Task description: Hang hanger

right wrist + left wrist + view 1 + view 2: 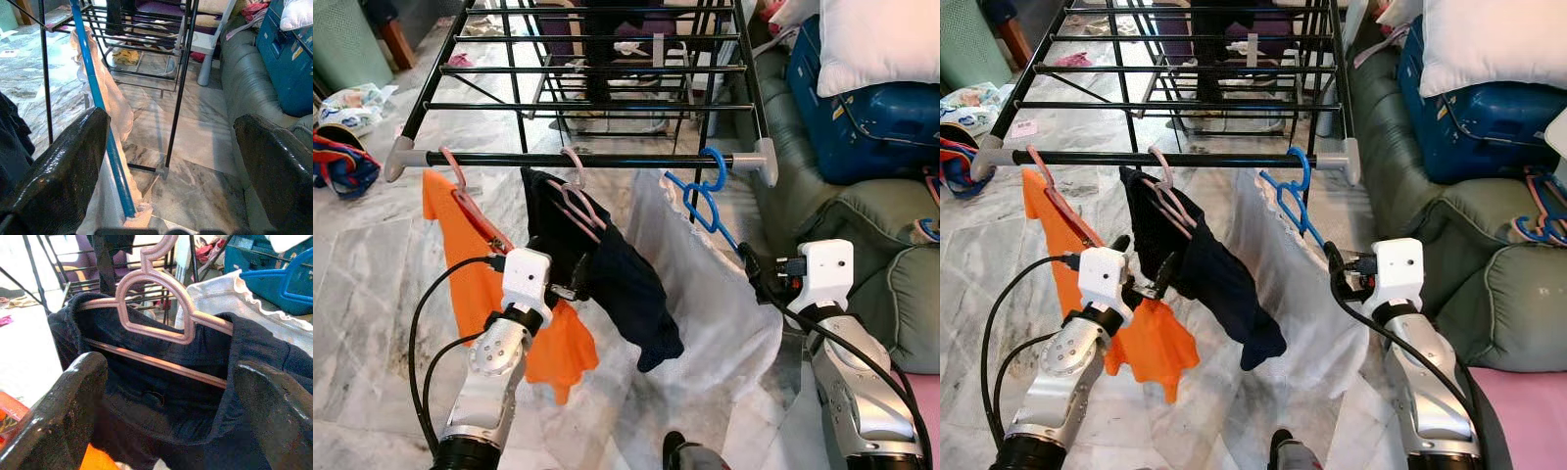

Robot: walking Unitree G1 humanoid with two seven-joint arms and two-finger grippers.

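A rack (587,159) is standing ahead on the floor, its front bar carrying three hangers: an orange shirt (524,313), a dark top (617,274) on a pink hanger (161,308), and a white cloth (705,294) on a blue hanger (705,201). The blue hanger is already hooked over the bar, its long arm slanting down toward the right tool (171,161), which is gaping wide and gripping nothing, the arm lying just inside one finger. The left tool (166,406) is likewise spread open and empty, facing the dark top.
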